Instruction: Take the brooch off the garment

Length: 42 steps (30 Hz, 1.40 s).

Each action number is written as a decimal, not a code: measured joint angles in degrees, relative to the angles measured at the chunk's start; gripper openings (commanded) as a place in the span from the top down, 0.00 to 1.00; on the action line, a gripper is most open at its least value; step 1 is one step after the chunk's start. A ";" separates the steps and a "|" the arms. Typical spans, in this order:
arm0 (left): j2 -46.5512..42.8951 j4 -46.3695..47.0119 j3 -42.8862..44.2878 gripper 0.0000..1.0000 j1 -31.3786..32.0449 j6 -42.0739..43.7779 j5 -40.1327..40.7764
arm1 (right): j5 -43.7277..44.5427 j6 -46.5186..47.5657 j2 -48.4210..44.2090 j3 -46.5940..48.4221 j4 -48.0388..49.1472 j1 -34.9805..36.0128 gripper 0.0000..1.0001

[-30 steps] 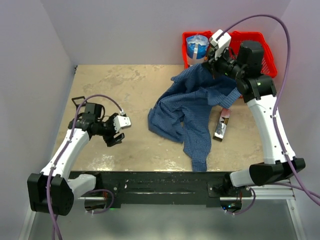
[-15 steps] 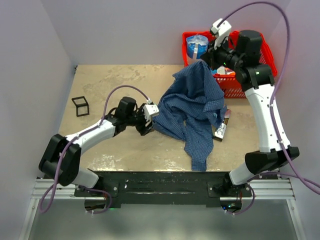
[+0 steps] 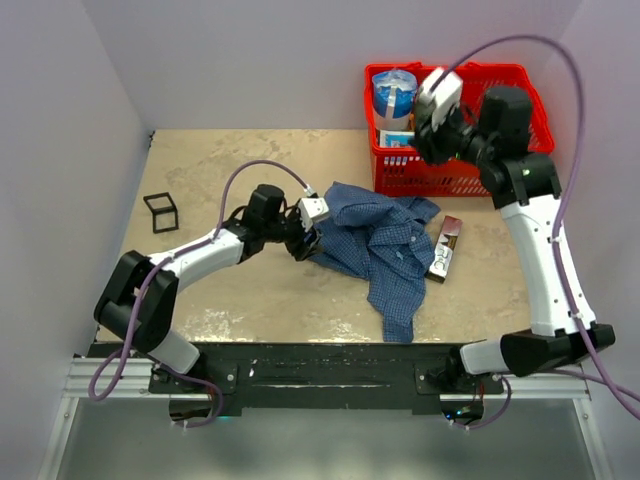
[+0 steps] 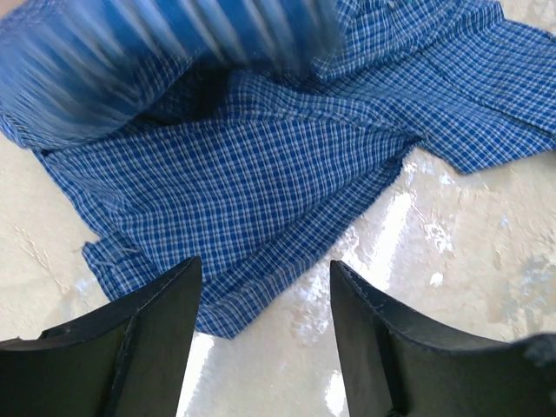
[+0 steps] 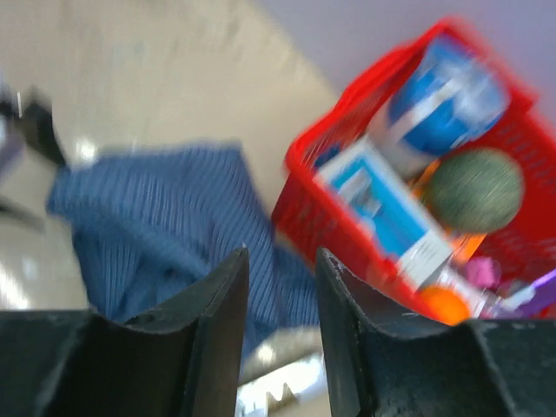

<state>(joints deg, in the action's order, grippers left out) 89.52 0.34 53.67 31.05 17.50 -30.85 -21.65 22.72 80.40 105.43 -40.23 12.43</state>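
The garment, a blue checked shirt, lies crumpled on the table. It also shows in the left wrist view and, blurred, in the right wrist view. The brooch does not show in any view. My left gripper is open and low at the shirt's left edge. In the left wrist view the shirt's hem shows between its jaws. My right gripper hangs high over the front left of the red basket. In the right wrist view it is open and empty.
A red basket at the back right holds a blue canister, a box and other items. A dark flat packet lies right of the shirt. A small black frame sits at the far left.
The right gripper has let go of the shirt, which dropped from hanging to lying on the table. The left gripper has moved a little further right, against the shirt's left edge.
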 measured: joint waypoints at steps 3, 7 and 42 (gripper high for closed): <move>-1.51 -2.45 -0.70 0.35 0.00 0.02 0.26 | -0.39 13.46 -6.82 -15.89 -5.22 0.35 0.56; -4.66 -5.95 -2.51 0.35 -0.26 0.00 0.72 | -0.70 31.67 -16.96 -35.43 -14.51 0.70 0.64; -14.64 -18.05 -6.21 0.35 -4.04 3.17 6.86 | 13.68 90.77 -13.35 -68.54 -2.56 4.17 0.61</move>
<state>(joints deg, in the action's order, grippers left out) 74.87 -17.72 47.46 27.00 20.67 -23.99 -7.97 113.49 67.05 36.88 -42.78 16.60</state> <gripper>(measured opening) 0.653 0.445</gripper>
